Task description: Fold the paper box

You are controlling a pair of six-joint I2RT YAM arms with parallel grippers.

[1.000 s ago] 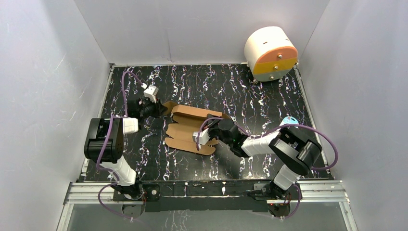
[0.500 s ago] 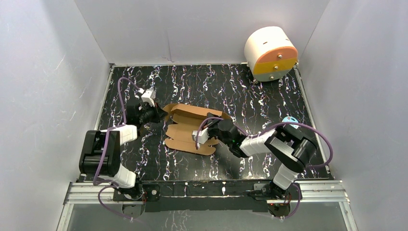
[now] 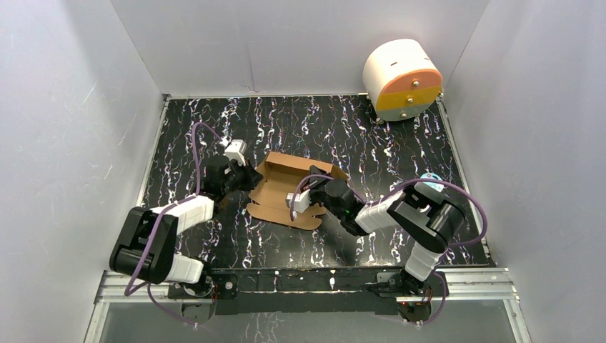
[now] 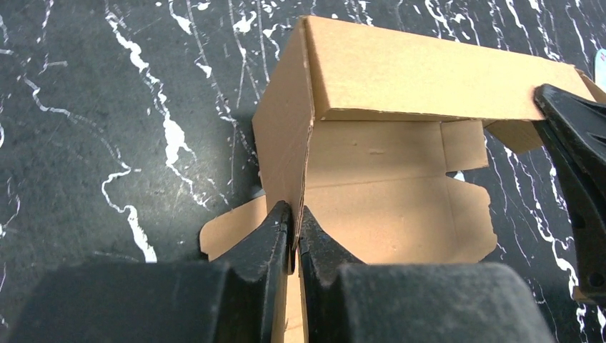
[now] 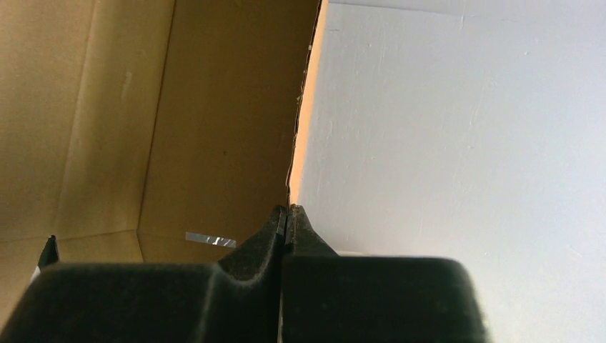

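The paper box [image 3: 282,193] is brown corrugated cardboard, partly raised into an open tray near the table's middle. My left gripper [image 3: 250,177] is shut on the box's left side wall; in the left wrist view the two black fingers [image 4: 294,227] pinch that upright wall [image 4: 282,136] edge-on, with the back wall [image 4: 429,71] folded up behind. My right gripper [image 3: 316,194] is shut on the box's back panel, near its right end; in the right wrist view its fingers [image 5: 287,218] clamp the panel's edge [image 5: 304,107], brown inner face [image 5: 179,121] to the left.
A white cylinder with an orange-and-yellow face [image 3: 401,78] stands at the back right corner. A small light-blue object [image 3: 429,177] lies behind the right arm. White walls enclose the black marbled table [image 3: 357,136] on three sides.
My left gripper has moved right and toward the box, lifting its left wall upright. The box's back wall was already raised; its left side has been drawn in. The right gripper has barely moved.
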